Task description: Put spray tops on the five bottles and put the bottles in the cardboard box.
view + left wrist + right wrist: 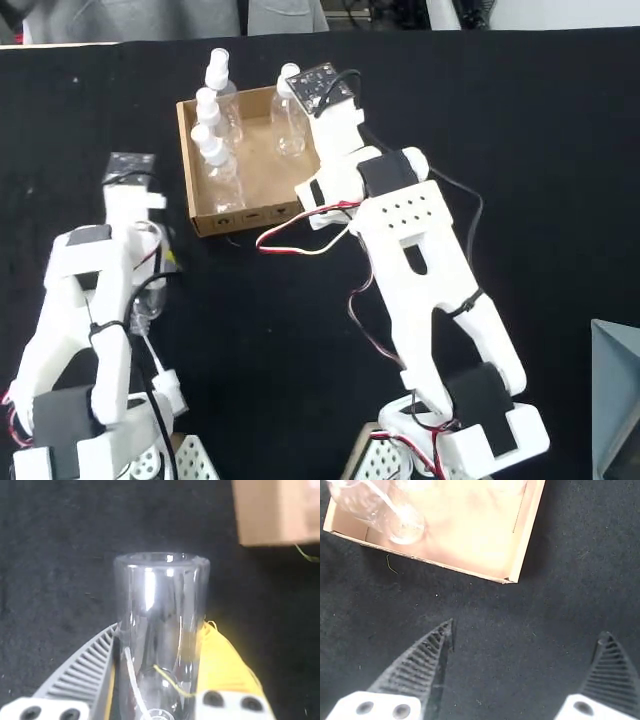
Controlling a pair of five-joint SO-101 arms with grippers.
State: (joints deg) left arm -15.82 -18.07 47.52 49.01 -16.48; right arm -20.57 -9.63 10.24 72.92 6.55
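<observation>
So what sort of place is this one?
Probably a lab or workshop bench for robot trials: a black-covered table, two white arms, and a cardboard box of clear bottles.

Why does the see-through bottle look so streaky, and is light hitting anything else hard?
Left wrist view: white glare streaks run down the clear plastic bottle. Right wrist view: the floor of the brown cardboard box looks pale under strong light. High view: the black table cloth shows almost no shadows.

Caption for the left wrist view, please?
Left gripper shut on a clear plastic bottle, black table behind, corner of the brown cardboard box beyond.
</observation>
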